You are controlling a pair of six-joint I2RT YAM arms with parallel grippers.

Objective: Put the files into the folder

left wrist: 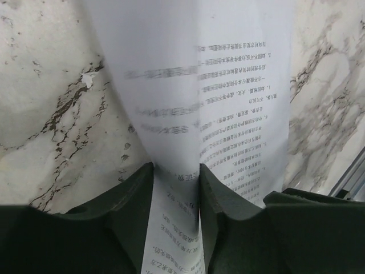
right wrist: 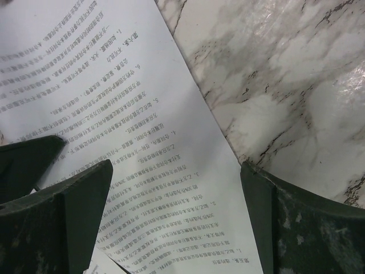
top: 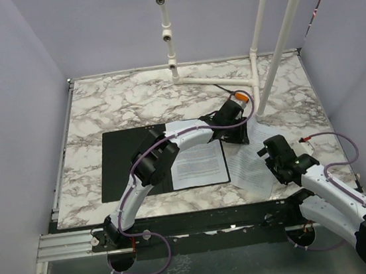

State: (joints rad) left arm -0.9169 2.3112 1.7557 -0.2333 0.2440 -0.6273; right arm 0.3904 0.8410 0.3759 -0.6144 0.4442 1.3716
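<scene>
The folder (top: 133, 163) lies open on the marble table, black inside up, with one printed white sheet (top: 199, 162) on its right half. My left gripper (top: 234, 130) reaches across to the right of the folder and is closing on another printed sheet (left wrist: 228, 85). That sheet is buckled between the fingers (left wrist: 131, 200). It lies loose to the right of the folder. My right gripper (top: 269, 148) hovers over it, open and empty. In the right wrist view its fingers (right wrist: 85, 194) straddle the same sheet (right wrist: 142, 114).
A white pipe frame (top: 216, 79) lies at the back of the table, with slanted pipes (top: 284, 37) rising at the back right. An orange-tipped part (top: 239, 94) sits near them. Purple walls enclose three sides. The marble top (top: 99, 107) ends at a metal rail near the bases.
</scene>
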